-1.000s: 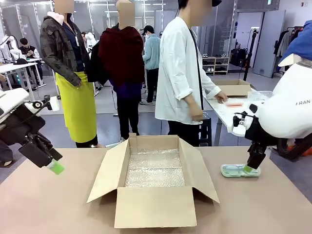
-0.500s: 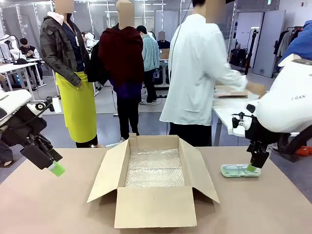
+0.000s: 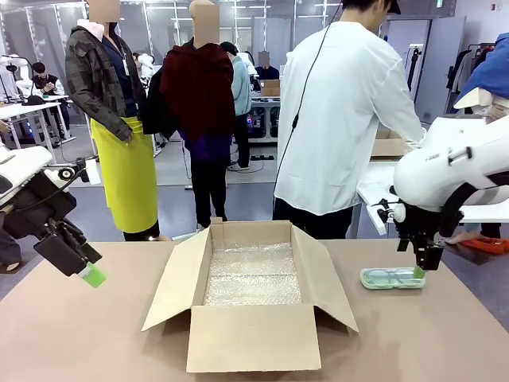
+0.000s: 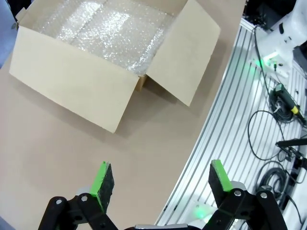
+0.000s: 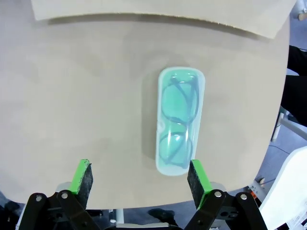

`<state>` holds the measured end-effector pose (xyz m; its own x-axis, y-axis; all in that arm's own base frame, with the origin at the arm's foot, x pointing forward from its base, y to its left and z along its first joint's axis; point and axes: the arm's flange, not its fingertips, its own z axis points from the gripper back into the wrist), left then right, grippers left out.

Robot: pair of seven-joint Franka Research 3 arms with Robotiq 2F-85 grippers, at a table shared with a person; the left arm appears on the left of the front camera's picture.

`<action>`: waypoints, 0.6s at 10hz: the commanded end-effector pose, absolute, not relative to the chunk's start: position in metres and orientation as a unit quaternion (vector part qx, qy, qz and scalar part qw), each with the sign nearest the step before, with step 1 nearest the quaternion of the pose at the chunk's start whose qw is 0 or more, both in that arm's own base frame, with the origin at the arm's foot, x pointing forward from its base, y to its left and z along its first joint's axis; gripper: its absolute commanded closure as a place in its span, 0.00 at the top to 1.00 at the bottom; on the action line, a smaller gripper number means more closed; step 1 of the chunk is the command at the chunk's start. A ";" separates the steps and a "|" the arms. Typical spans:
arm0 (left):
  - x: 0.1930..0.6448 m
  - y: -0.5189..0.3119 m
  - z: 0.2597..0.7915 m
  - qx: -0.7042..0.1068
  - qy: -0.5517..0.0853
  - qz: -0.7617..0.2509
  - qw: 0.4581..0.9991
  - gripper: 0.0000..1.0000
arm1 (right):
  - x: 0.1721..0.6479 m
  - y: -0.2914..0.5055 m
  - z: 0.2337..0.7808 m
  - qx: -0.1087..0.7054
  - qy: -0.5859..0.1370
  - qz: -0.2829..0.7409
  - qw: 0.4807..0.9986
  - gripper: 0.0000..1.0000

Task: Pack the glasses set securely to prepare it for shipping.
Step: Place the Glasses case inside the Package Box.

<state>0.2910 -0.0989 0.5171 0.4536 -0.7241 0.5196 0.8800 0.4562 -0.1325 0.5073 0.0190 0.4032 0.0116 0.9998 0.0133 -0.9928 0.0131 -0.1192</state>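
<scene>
Our right gripper (image 3: 419, 272) has moved lower near the outer end of the mint-green glasses case (image 3: 388, 278), jaws spread wide, holding nothing; the case lies flat on the table (image 3: 445, 342), right of the bubble-lined cardboard box (image 3: 250, 338); the person (image 3: 342, 119) has turned away; our left gripper (image 3: 87, 270) hangs agape, empty; we judge the pick is not yet made.

grey floor (image 3: 171, 171), panelled back wall (image 3: 274, 36), white desk (image 3: 32, 110) far l, white table (image 3: 372, 195) at r, grey door (image 3: 441, 72) far r
</scene>
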 end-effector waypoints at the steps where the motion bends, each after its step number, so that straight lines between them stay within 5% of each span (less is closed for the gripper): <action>1: 0.290 -0.097 0.518 -0.205 -0.200 -0.494 0.821 1.00 | 0.531 0.016 0.388 -0.036 -0.066 0.701 0.709 1.00; 6: 0.290 -0.097 0.518 -0.205 -0.200 -0.494 0.821 1.00 | 0.566 0.006 0.351 -0.009 -0.054 0.703 0.709 1.00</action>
